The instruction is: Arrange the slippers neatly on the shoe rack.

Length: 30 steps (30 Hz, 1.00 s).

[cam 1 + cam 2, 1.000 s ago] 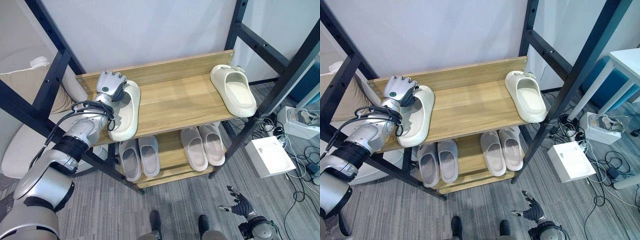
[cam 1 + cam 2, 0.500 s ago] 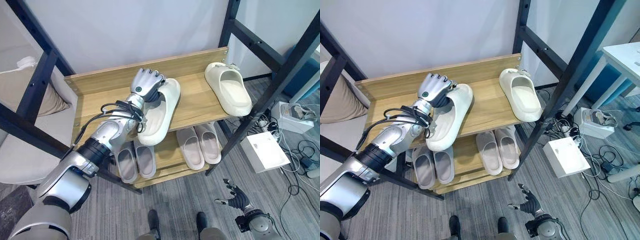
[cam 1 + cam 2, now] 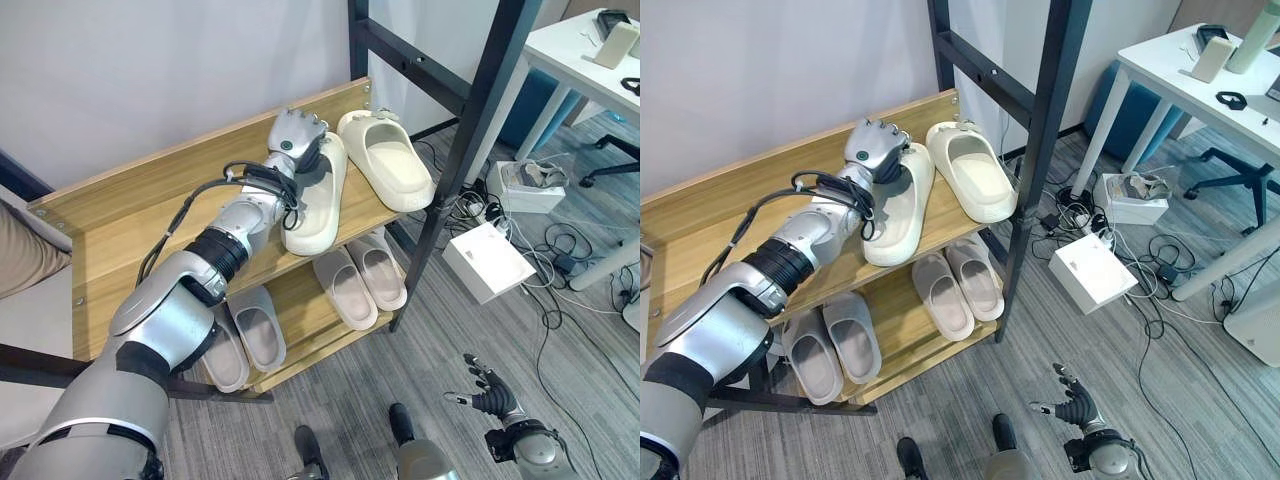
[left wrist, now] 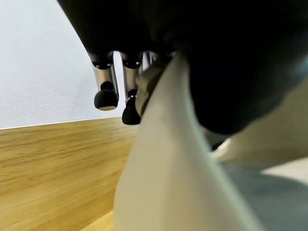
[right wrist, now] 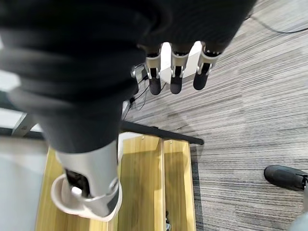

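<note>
My left hand (image 3: 293,134) is shut on the toe end of a cream slipper (image 3: 318,200) on the top shelf (image 3: 140,210) of the wooden shoe rack. That slipper lies close beside a second cream slipper (image 3: 386,171) at the shelf's right end, and its heel reaches the front edge. In the left wrist view my fingertips (image 4: 106,95) curl over the cream slipper (image 4: 163,183) above the shelf board (image 4: 53,163). Low at the right, over the floor, my right hand (image 3: 485,391) hangs open and holds nothing.
The lower shelf holds two pairs of grey-beige slippers (image 3: 360,280) (image 3: 245,335). A black frame post (image 3: 465,140) stands just right of the rack. On the floor to the right are a white box (image 3: 488,262) and cables. A white desk (image 3: 585,50) stands at the far right.
My left hand has carried the cream slipper from the shelf's left end rightward, up beside the other cream slipper. The camera has swung right too. The right hand stays low.
</note>
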{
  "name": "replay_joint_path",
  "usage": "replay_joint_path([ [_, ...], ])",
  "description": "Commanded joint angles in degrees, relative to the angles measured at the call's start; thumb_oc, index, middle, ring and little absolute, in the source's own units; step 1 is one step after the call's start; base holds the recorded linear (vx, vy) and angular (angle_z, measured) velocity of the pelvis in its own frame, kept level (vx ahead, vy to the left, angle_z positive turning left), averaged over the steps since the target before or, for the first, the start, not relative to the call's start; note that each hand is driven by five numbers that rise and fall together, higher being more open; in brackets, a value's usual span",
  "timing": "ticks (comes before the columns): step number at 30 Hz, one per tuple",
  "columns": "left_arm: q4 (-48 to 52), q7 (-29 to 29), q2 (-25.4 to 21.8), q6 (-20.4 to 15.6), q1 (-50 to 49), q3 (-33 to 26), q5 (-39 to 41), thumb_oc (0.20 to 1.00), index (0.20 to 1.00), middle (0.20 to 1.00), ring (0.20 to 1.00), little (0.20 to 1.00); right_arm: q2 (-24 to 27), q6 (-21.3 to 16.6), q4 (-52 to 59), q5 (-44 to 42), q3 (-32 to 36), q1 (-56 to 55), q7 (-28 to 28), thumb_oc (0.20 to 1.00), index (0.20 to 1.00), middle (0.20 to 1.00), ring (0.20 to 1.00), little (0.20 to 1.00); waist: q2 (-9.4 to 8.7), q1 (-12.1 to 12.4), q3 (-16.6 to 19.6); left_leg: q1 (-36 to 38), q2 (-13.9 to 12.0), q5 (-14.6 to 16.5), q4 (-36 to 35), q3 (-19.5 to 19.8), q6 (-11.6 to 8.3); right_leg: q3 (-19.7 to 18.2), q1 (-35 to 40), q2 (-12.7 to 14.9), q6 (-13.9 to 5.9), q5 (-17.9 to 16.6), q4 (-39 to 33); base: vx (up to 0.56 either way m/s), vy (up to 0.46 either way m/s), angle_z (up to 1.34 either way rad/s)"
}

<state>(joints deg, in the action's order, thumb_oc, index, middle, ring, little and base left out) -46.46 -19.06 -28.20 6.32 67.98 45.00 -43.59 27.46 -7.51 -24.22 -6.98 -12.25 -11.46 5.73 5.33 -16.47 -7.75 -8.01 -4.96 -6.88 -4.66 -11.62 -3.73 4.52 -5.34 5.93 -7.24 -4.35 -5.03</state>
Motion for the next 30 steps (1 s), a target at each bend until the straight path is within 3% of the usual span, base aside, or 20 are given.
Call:
replay_joint_path([
  [1,-10.22,-1.57,2.23,0.36,7.92,-2.41,3.65,0.200,0.200,0.200,0.200,0.200,0.37,-3.29,4.48,-0.66,1.65,1.77,1.24,1.000,1.000,1.000,1.000,1.000,-2.46,-0.72,-1.58,8.50,-1.65,6.17,-0.34,0.87,-2.57,2.23,-0.17,-0.43,-2.37,2.04,0.12,0.00,0.000,0.00],
  [5,-12.04,-1.69,2.57,0.53,8.76,-2.28,4.81,0.200,0.200,0.200,0.200,0.200,-0.11,-3.27,5.16,-0.83,0.97,1.35,0.99,1.000,1.000,1.000,1.000,1.000,-2.32,-0.90,-1.44,8.97,-1.97,6.11,-0.34,0.61,-2.80,2.29,0.25,-0.77,-2.21,2.35,0.13,0.03,-0.030,-0.01],
  [6,-12.20,-1.70,2.35,0.56,8.85,-2.44,5.14,1.000,1.000,1.000,1.000,1.000,-0.20,-3.24,5.19,-0.77,0.86,1.20,0.91,1.000,1.000,1.000,1.000,1.000,-2.24,-0.82,-1.37,9.07,-2.06,6.05,-0.34,0.64,-2.87,2.46,0.36,-0.79,-2.18,2.43,0.15,0.00,0.000,0.00],
  [14,-4.80,-1.23,0.38,-0.13,8.34,-5.57,8.52,1.000,1.000,1.000,1.000,1.000,-0.73,-2.82,6.20,0.27,0.88,-0.65,0.28,1.000,1.000,1.000,1.000,1.000,-1.95,0.96,-1.15,9.31,-2.42,5.45,-0.34,2.57,-3.23,5.19,2.52,-1.13,-1.43,3.63,0.03,0.00,-0.046,0.09],
  [15,5.83,-0.63,-1.45,-1.61,4.15,-9.85,10.60,1.000,1.000,1.000,1.000,1.000,-1.67,-2.16,6.58,1.36,1.07,-1.27,-0.15,1.000,1.000,1.000,1.000,1.000,-2.15,2.66,-1.28,9.19,-2.42,5.24,-0.24,3.60,-3.22,6.30,3.25,-1.14,-1.13,3.97,0.03,-0.03,-0.033,0.26],
  [17,10.90,0.20,-1.49,-2.21,0.91,-12.09,10.46,1.000,1.000,1.000,1.000,1.000,-2.18,-1.70,6.39,2.23,1.00,-1.52,-0.40,1.000,1.000,1.000,1.000,1.000,-2.24,3.46,-1.29,9.11,-2.45,5.17,-0.18,4.36,-3.20,7.08,3.69,-1.18,-0.91,4.27,0.03,-0.04,-0.029,0.17],
  [26,23.80,2.73,-1.49,-4.71,-8.62,-17.16,10.60,1.000,1.000,1.000,1.000,1.000,-3.15,-0.43,5.58,3.16,0.14,-1.14,-1.56,1.000,1.000,1.000,1.000,1.000,-2.62,6.10,-0.92,8.73,-2.42,4.86,-0.07,6.45,-3.11,9.04,5.13,-1.10,-0.35,4.60,0.03,-0.04,-0.005,0.21],
  [30,31.07,3.62,-1.86,-7.59,-14.54,-21.69,18.01,1.000,1.000,1.000,1.000,1.000,-4.02,0.27,4.94,3.56,0.14,-1.03,-1.93,1.000,1.000,1.000,1.000,1.000,-2.65,7.42,-0.63,8.63,-2.19,4.78,-0.05,6.95,-2.97,9.67,5.36,-0.93,-0.32,4.40,0.03,-0.04,0.015,0.03],
])
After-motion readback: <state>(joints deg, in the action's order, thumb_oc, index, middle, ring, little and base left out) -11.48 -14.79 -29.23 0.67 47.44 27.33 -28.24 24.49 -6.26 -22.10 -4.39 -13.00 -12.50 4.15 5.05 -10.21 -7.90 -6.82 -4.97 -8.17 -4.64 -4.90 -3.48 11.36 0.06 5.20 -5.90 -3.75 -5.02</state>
